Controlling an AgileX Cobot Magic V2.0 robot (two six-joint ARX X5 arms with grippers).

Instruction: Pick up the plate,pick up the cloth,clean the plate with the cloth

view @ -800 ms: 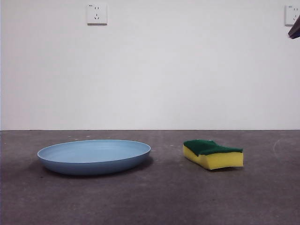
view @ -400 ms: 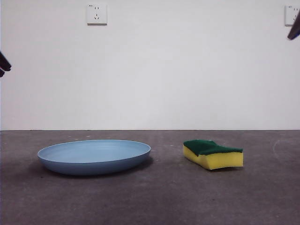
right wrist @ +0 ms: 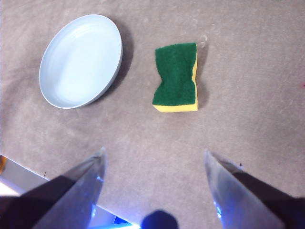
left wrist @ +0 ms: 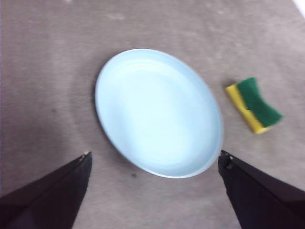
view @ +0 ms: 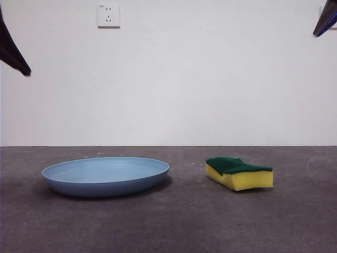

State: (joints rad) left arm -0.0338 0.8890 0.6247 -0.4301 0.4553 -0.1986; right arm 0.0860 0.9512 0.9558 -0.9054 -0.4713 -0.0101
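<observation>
No text, label, brand, number or sign can be read in any view. The plate [view: 105,176] and the sponge [view: 239,173] are plain, without print. The wall socket [view: 109,16] has only its holes; a small dark mark at its top is too small to read.

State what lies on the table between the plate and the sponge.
Nothing: only bare grey table separates the plate from the sponge. The front and right wrist views both show it.
</observation>
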